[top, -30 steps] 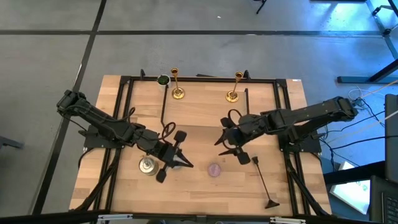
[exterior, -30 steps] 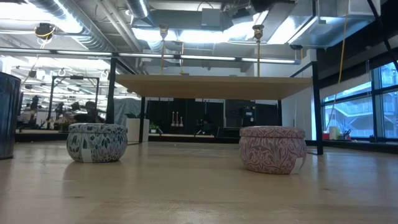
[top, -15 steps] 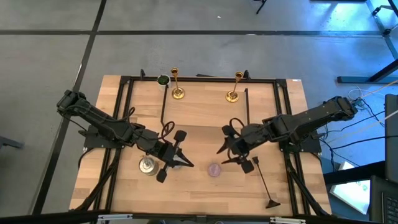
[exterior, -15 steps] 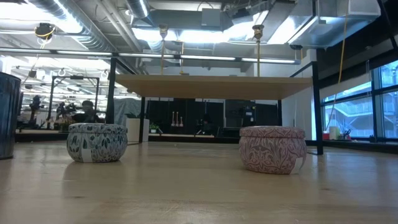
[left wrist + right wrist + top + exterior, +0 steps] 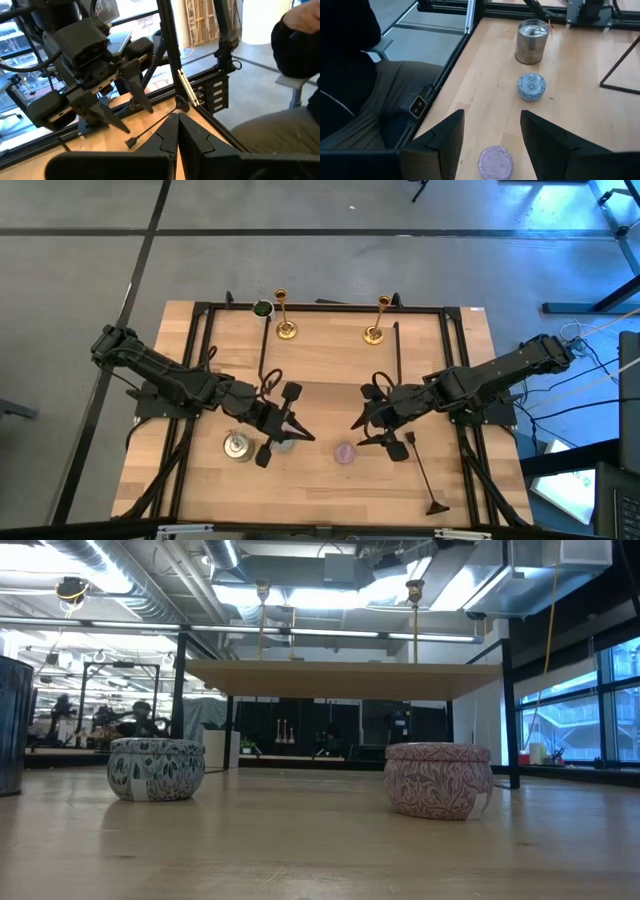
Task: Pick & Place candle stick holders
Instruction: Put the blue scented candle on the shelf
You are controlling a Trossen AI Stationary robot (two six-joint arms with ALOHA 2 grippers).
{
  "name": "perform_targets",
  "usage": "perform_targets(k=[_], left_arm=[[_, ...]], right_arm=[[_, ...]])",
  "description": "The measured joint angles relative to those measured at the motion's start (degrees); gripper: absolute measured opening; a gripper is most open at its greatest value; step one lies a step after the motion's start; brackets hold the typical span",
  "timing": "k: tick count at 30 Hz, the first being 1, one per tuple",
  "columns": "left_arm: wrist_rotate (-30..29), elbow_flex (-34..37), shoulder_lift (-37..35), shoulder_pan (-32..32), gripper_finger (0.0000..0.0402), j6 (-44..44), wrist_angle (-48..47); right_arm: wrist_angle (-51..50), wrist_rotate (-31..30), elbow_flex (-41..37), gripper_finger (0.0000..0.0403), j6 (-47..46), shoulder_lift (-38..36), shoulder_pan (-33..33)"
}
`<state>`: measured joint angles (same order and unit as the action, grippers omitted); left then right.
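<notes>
Two slim brass candlesticks (image 5: 286, 318) (image 5: 376, 321) upright, far worktop (image 5: 320, 360) edge. Left gripper (image 5: 300, 434) closed, empty. Right gripper (image 5: 360, 432) half-open, empty, above pink candle (image 5: 345, 453).

Candlesticks (image 5: 286, 316) behind candles (image 5: 345, 453)

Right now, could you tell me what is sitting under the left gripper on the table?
From above, the shut left gripper hangs over the blue-grey candle, hiding most of it; the silver tin stands beside. The right wrist view shows the candle whole.

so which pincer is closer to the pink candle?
Right. The right pincer is open just beside the pink candle, on its right-arm side. The left pincer, shut, sits slightly farther off on the other side.
</notes>
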<state>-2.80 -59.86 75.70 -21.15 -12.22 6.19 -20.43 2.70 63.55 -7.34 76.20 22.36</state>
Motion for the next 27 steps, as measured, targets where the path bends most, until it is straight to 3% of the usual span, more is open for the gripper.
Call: perform_targets(k=[10,18,27], left_arm=[[4.27,0.00,0.02,1.92,0.0004,-3.10,2.08],[4.38,0.00,0.04,1.92,0.0003,-1.68,4.86],[3.83,-0.02,3.95,-3.00,0.0003,1.90,18.99]], right_arm=[[0.00,-5.89,0.00,0.0196,-5.20,-0.02,6.20],[-1.00,-7.65,0.00,0.0196,-10.97,-0.02,10.28],[-3.47,-11.99,-0.09,0.0196,-19.03,1.18,18.05]])
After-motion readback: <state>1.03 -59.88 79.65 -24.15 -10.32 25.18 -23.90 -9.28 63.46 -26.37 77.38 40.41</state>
